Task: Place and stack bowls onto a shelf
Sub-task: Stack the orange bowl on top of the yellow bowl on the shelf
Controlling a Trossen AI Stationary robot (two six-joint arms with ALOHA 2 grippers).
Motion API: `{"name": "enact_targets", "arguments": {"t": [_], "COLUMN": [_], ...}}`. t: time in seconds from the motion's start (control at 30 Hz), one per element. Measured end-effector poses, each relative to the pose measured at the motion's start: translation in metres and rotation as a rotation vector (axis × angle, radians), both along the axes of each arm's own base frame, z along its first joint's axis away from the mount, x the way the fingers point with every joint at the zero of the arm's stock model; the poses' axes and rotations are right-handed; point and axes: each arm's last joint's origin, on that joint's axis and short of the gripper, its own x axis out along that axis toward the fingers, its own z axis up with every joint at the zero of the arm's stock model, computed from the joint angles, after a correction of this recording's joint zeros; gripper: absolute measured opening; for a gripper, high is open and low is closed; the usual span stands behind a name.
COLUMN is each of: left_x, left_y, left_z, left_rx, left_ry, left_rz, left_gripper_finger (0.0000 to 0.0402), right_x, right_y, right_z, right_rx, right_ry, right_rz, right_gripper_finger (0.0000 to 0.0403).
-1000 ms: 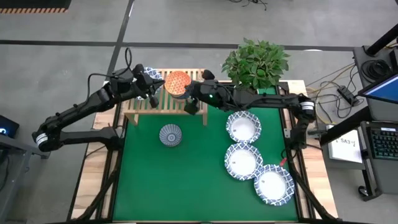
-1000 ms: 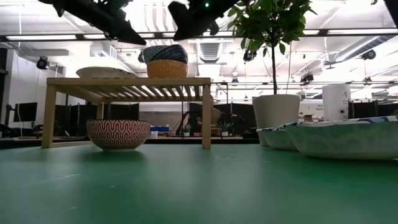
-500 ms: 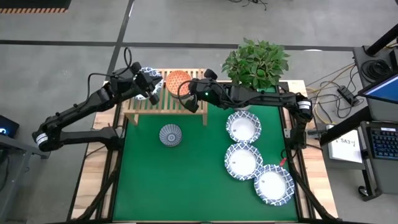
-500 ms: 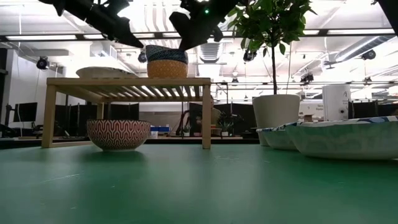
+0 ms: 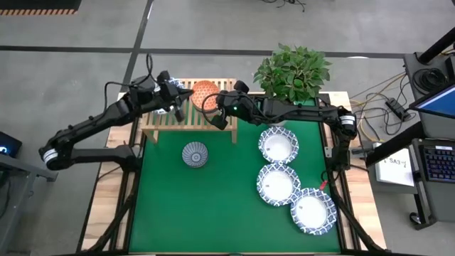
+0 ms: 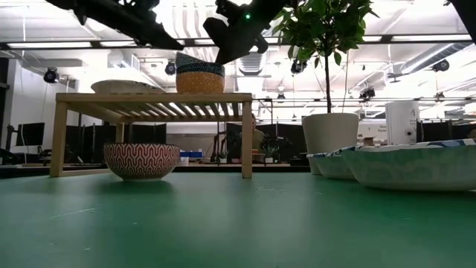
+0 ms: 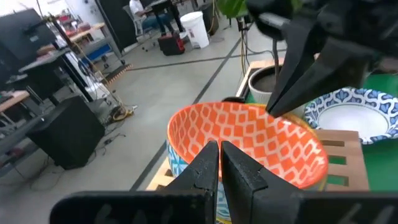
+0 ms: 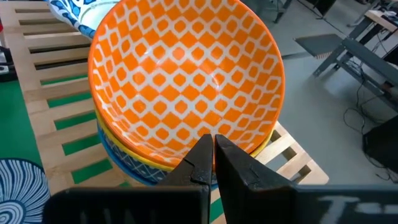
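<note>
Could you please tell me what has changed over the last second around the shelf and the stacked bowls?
The right end effector, already beside the orange bowl topping the stack, barely moved. The left end effector slid along the shelf toward the same stack, now covering the white bowl there from above. Nothing was picked up or released. The grey-blue bowl and three white bowls on the mat stayed put.

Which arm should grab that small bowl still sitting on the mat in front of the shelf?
Probably the left. Both grippers, left and right, hang shut and empty over the shelf, but the small bowl lies on the left half of the mat, nearer the left arm's side. The three wide bowls suit the right.
</note>
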Motion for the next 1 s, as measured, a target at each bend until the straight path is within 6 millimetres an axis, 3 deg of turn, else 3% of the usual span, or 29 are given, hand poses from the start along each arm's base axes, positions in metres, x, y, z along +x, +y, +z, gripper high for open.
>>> {"name": "enact_targets", "arguments": {"t": [0.43,0.7,1.0], "left_x": [0.010,0.006,0.002], "left_y": [0.007,0.005,0.008], "left_z": [-0.011,-0.004,0.004], "left_rx": [-0.099,-0.076,-0.010], "left_ry": [0.014,-0.001,0.015], "left_rz": [0.028,0.028,0.134], "left_gripper_finger": [0.0001,0.0001,0.0001], "right_x": [0.001,0.001,-0.001], "right_y": [0.005,0.005,-0.020], "right_z": [0.001,0.019,0.038], "right_rx": [-0.031,-0.042,-0.105], "right_ry": [0.015,-0.034,-0.144], "right_rz": [0.027,0.029,-0.016], "right_gripper_finger": [0.0009,0.0009,0.0009]}}
